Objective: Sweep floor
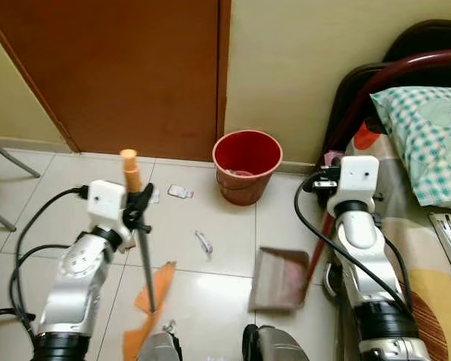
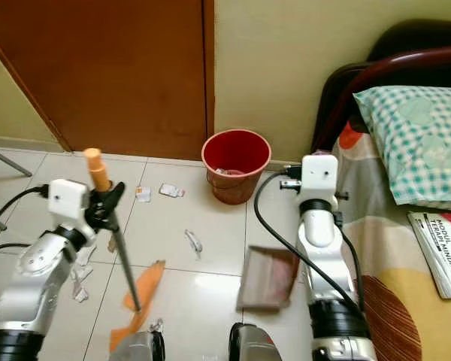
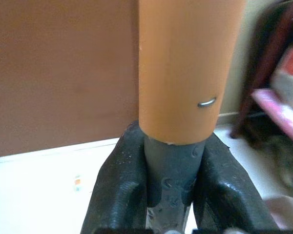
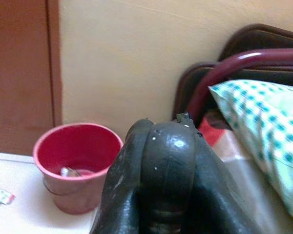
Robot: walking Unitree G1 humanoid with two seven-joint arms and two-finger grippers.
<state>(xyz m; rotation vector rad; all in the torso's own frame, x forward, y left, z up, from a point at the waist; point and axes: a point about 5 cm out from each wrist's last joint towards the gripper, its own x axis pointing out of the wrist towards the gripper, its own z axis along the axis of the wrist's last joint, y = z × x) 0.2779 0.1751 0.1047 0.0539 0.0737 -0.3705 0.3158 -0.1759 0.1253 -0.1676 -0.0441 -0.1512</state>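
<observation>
Left of the red bucket, your left gripper clamps the broom just under its orange cap; the wrist view shows both fingers pressed on the grey shaft. Its orange bristles are cut off at the frame edge. Paper scraps lie near the bucket. Below it sits the dustpan, blurred. Your right gripper has its fingers closed on the dustpan's handle.
</observation>
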